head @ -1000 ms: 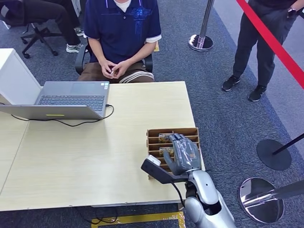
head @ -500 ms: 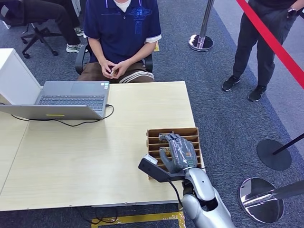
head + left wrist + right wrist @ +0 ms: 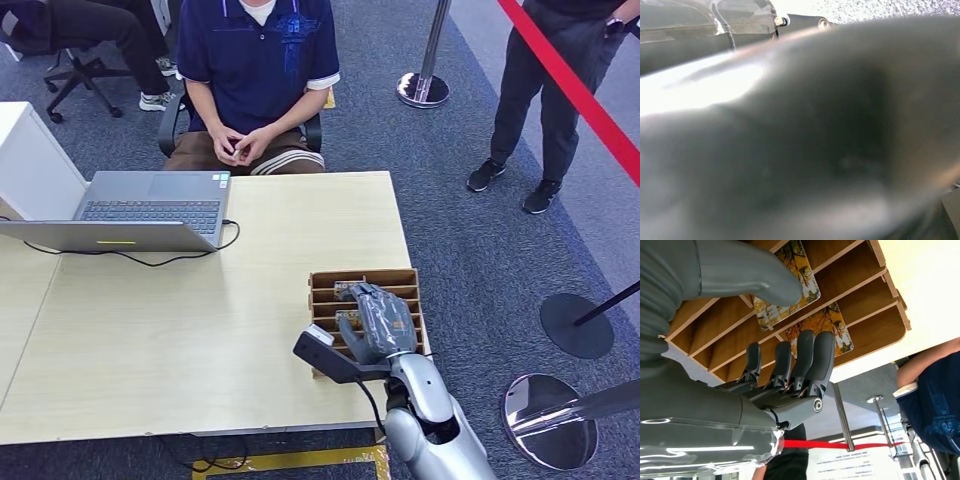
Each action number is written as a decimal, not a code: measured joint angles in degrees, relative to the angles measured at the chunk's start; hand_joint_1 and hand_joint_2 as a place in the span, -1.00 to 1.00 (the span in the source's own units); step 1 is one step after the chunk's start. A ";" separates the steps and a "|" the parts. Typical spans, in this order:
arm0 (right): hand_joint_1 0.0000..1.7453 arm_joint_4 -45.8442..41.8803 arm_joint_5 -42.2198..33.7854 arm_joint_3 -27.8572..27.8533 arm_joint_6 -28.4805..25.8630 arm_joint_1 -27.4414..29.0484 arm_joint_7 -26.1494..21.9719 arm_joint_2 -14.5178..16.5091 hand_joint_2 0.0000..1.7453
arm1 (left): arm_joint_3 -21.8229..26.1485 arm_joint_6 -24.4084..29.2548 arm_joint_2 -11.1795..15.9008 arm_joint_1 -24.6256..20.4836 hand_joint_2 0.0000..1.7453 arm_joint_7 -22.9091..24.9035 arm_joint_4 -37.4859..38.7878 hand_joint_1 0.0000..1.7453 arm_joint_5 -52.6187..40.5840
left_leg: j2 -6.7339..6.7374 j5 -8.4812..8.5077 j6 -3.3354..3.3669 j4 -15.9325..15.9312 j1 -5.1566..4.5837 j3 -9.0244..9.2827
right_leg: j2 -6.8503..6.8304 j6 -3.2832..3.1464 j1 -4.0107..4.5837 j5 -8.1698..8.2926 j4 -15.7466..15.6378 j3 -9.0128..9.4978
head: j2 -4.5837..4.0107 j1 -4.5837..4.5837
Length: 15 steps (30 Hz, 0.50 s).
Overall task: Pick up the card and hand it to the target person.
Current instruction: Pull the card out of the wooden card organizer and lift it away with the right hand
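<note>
The card [image 3: 819, 330] sits in a slot of the wooden rack [image 3: 323, 283] at about 4 o'clock on the worktop [image 3: 226, 300]; it looks thin, stiff, light and probably slick, so I'd pinch its exposed edge. My right hand [image 3: 381, 322] hovers over the slots, fingers [image 3: 815, 357] curled but apart from the thumb, holding nothing, and I can't tell whether they touch the card.

— What can't you make out?
— The right robot hand [image 3: 381, 322] covers much of the wooden rack [image 3: 324, 285], so most slots are hidden in the head view. Whether its fingertips [image 3: 817, 347] touch the card [image 3: 820, 326] is unclear.
— And the left wrist view?
— A dark blur. The seated person [image 3: 256, 60] is cut off at the top edge.
</note>
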 joint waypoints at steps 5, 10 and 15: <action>0.11 0.09 -0.21 0.00 0.03 -0.01 0.11 -0.05 1.00 | 0.00 -0.01 0.00 0.00 -1.00 -0.04 0.00 -1.00 0.00 | 0.00 0.00 0.00 0.00 0.00 0.00 | 0.00 0.00 0.00 0.00 0.00 0.00 | 0.01 0.00; 0.09 0.23 -0.65 0.00 0.14 0.01 0.22 -0.05 1.00 | 0.00 -0.01 0.02 0.00 -1.00 -0.06 0.00 -1.00 0.00 | 0.00 0.00 0.00 0.00 0.00 0.00 | 0.00 0.00 0.00 0.00 0.00 0.00 | -0.01 -0.01; 0.09 0.27 -0.82 0.00 0.28 0.14 0.41 -0.05 1.00 | 0.00 -0.01 0.02 0.00 -1.00 -0.04 0.00 -1.00 0.00 | 0.00 0.00 0.00 0.00 0.00 0.00 | 0.00 0.00 0.00 0.00 0.00 0.00 | 0.00 0.00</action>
